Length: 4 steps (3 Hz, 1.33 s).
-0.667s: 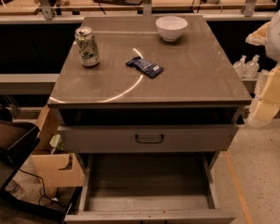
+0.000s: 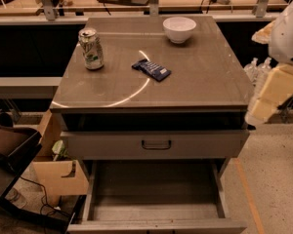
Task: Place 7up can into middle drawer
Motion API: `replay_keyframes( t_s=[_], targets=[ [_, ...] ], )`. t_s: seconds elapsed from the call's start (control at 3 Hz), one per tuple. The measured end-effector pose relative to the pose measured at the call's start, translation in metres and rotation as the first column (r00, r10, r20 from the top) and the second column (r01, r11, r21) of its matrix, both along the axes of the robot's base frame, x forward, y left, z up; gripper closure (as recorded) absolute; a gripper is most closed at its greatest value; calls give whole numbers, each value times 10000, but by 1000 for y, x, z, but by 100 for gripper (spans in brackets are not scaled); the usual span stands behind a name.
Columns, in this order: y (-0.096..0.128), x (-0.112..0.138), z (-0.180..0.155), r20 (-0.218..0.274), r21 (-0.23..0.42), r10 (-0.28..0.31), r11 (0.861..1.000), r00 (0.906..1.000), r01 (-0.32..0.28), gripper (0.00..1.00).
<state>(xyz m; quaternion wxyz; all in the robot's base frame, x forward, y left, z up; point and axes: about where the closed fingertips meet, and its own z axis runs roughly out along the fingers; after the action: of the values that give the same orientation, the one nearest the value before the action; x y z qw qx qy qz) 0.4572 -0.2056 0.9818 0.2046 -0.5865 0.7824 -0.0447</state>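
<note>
The 7up can [image 2: 91, 48], silvery-white with green markings, stands upright on the cabinet top [image 2: 205, 77] near its left edge. The middle drawer [image 2: 154, 199] is pulled out at the bottom of the view, and its bare grey floor has nothing on it. My gripper [image 2: 269, 97] shows as a cream-coloured part at the right edge of the view, just off the cabinet's right side and far from the can. It holds nothing that I can see.
A white bowl [image 2: 179, 29] stands at the back of the top. A dark blue packet [image 2: 152, 69] lies in the middle. A drawer front with a dark bar handle [image 2: 156, 144] sits above the open drawer. A cardboard box [image 2: 61, 174] and cables lie on the floor at the left.
My arm's cream end has shifted slightly to the left, towards the cabinet. The can, bowl, packet and drawers have not moved.
</note>
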Motion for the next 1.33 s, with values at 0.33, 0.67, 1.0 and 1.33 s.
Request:
replay_keyframes(
  t_s=[0.33,0.67,1.0,1.33],
  targets=[
    [19,29,-14,600,1208,-566,9915,9966,490,0],
    [53,63,-31,1014,3108,-773,9495,9918,423,0],
    [119,99,-45,1940,5761,-324,8127,9805,-872,0],
    [156,130,-23,3387,6896,-483,6921,9397,-2130,0]
  ],
)
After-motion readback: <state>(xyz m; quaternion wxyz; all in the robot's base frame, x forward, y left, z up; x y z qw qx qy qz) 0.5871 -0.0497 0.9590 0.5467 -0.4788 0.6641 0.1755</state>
